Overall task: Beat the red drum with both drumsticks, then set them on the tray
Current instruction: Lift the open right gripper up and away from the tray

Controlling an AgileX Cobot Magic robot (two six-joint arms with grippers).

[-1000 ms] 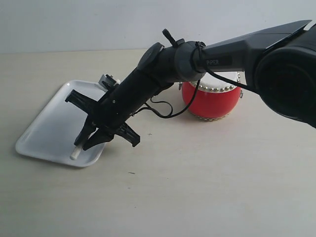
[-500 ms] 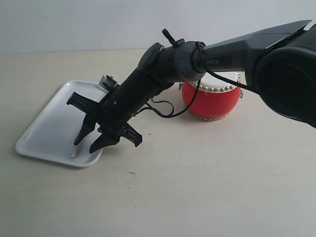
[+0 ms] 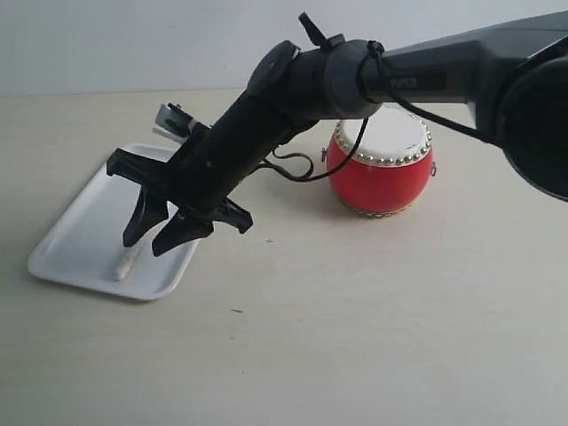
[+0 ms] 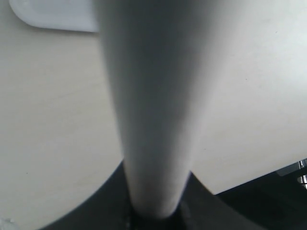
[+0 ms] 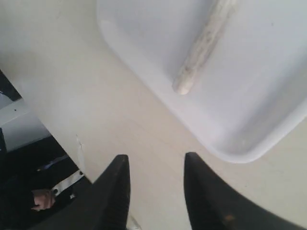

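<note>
The red drum [image 3: 382,173] stands upright on the table, white head up. One drumstick [image 3: 124,264] lies loose in the white tray [image 3: 75,226], near its front right rim; the right wrist view shows the same drumstick [image 5: 201,48] and tray [image 5: 268,96]. My right gripper [image 3: 146,244] hangs open just above that rim, and in its own view the right gripper [image 5: 156,163] holds nothing between its fingers. The left gripper [image 4: 153,215] is shut on the other drumstick [image 4: 153,96], which fills its view as a blurred pale shaft. The exterior view does not show the left gripper.
My right arm [image 3: 293,98] stretches across the table from the right, passing over the space between drum and tray. A tray corner [image 4: 53,14] shows in the left wrist view. The table edge [image 4: 259,179] runs across the lower right of that view, with dark floor beyond.
My right gripper has opened and let go of its drumstick, which now lies in the tray. The gripper has lifted and shifted a little to the left.
</note>
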